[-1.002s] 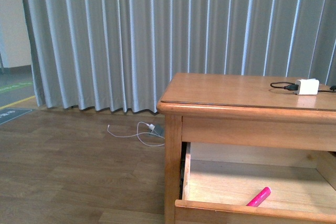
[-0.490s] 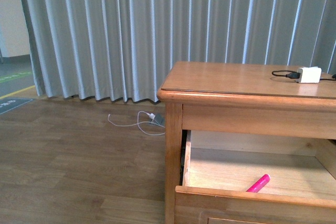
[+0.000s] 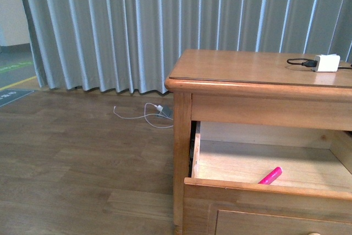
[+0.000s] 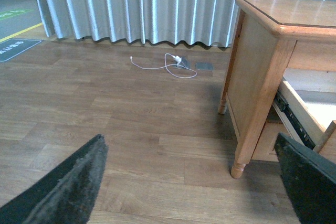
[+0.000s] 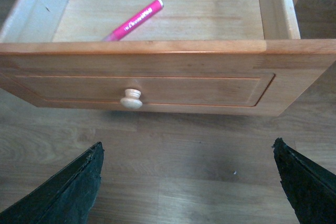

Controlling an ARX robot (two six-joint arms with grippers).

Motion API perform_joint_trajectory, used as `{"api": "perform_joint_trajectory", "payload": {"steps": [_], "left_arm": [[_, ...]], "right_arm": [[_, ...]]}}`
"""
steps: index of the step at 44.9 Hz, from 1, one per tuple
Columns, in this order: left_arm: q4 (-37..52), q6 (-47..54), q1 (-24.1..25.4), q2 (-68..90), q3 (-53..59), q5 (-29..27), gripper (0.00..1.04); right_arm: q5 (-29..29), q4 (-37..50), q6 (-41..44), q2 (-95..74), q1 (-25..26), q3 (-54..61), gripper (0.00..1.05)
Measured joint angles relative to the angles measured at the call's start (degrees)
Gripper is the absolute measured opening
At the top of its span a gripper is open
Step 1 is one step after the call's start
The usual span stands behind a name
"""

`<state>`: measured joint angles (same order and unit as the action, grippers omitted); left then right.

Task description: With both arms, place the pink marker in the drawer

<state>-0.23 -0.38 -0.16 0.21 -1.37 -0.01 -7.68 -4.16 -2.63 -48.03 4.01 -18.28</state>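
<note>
The pink marker [image 3: 270, 175] lies on the pale floor of the open drawer [image 3: 264, 191], near its front wall; in the right wrist view the pink marker [image 5: 134, 20] lies slanted behind the drawer's front panel [image 5: 152, 74], above the round pale knob [image 5: 130, 98]. My right gripper [image 5: 186, 182] is open and empty, in front of the drawer front over the floor. My left gripper [image 4: 191, 182] is open and empty, over the floor beside the wooden table's front leg [image 4: 252, 124]. Neither arm shows in the front view.
The drawer belongs to a wooden side table [image 3: 247, 78]. A white charger block [image 3: 328, 63] with a black cable sits on its top. A white cable [image 3: 144, 118] lies on the wood floor by the grey curtain [image 3: 165, 26].
The front view has drifted: the table and drawer sit higher in the picture, and more of the drawer's front panel shows. The marker stays in the drawer.
</note>
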Motion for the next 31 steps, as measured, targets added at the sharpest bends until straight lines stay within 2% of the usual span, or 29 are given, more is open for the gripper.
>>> {"api": "perform_joint_trajectory", "payload": {"steps": [13, 31], "left_arm": [[0.0, 0.1, 0.0, 0.0, 0.0, 0.0, 0.99], [0.0, 0.1, 0.0, 0.0, 0.0, 0.0, 0.99]], "right_arm": [[1.0, 6.3, -2.4, -27.6, -3.8, -10.0, 0.96], [7.8, 14.8, -7.2, -46.6, -11.0, -20.7, 0.96]]}}
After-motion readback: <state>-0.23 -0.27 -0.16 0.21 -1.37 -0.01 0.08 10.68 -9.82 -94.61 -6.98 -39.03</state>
